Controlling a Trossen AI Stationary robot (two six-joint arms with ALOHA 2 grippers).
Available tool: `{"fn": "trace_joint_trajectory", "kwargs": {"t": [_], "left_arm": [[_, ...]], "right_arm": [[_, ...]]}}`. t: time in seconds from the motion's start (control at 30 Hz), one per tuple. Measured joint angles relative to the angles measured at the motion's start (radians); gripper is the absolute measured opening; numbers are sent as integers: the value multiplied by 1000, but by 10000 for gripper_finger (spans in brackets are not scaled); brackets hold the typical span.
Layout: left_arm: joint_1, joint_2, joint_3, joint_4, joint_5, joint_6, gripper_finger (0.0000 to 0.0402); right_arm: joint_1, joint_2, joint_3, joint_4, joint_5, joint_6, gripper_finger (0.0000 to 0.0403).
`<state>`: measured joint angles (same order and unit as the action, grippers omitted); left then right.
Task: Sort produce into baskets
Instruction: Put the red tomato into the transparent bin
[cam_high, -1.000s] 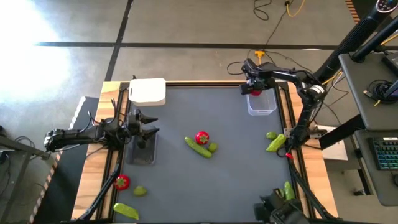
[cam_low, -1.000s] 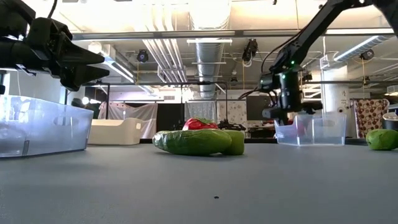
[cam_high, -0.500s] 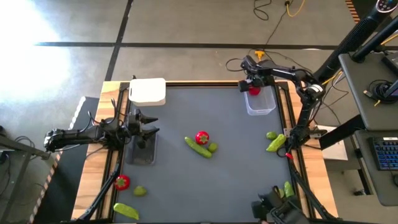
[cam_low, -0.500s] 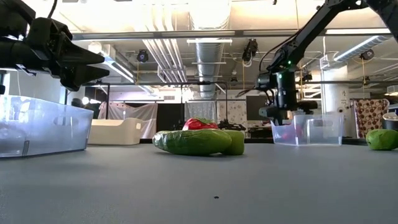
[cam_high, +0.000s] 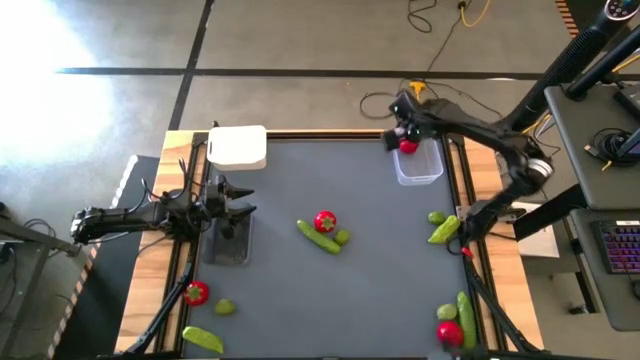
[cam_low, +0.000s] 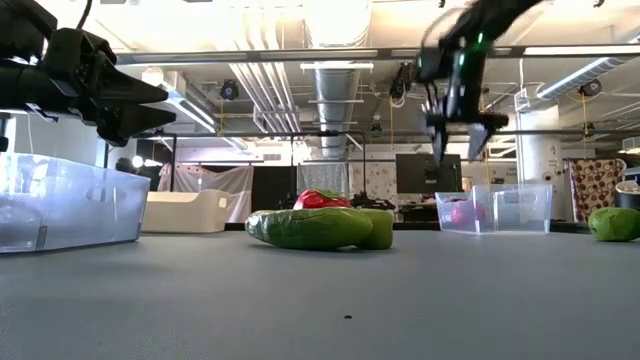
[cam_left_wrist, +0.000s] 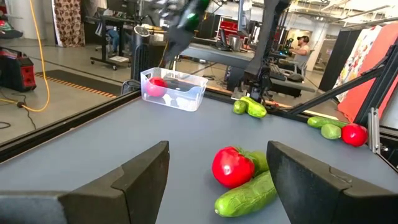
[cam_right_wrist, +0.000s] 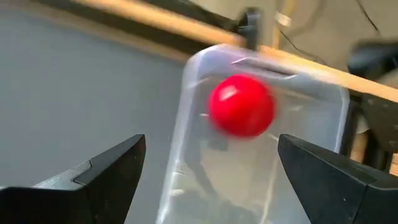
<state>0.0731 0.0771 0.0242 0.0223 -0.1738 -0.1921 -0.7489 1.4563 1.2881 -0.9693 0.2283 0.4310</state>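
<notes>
My right gripper is open and empty, raised above the far end of the clear tub; it also shows in the low view. A round red piece lies in that tub at its far end. My left gripper is open and empty, held above the dark grey tray at the table's left. A red piece, a green pod and a green ball lie together at the table's middle, ahead of the left gripper's fingers.
The white tub stands at the far left. A ball and a pod lie at the right edge. A pod and a red piece lie near right. A red piece, a ball and a pod lie near left.
My right gripper has risen from low at the clear tub's far end to well above it. The red piece that was at its fingers now lies by itself in the tub.
</notes>
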Motion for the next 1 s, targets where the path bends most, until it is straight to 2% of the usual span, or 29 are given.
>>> {"fn": "trace_joint_trajectory", "kwargs": {"t": [0.13, 0.3, 0.5, 0.67, 0.87, 1.0], "left_arm": [[0, 0, 0, 0, 0, 0, 253], [0, 0, 0, 0, 0, 0, 253], [0, 0, 0, 0, 0, 0, 253], [0, 0, 0, 0, 0, 0, 253], [0, 0, 0, 0, 0, 0, 253], [0, 0, 0, 0, 0, 0, 253]], "right_arm": [[205, -98, -3, -84, -29, 118, 359], [508, -168, -15, -158, -63, 360, 359], [871, -183, -18, -211, -77, 683, 359], [1100, -161, -30, -208, -94, 944, 359], [1323, -105, -41, -204, -227, 1176, 359], [1439, -54, -41, -188, -414, 1323, 359]]}}
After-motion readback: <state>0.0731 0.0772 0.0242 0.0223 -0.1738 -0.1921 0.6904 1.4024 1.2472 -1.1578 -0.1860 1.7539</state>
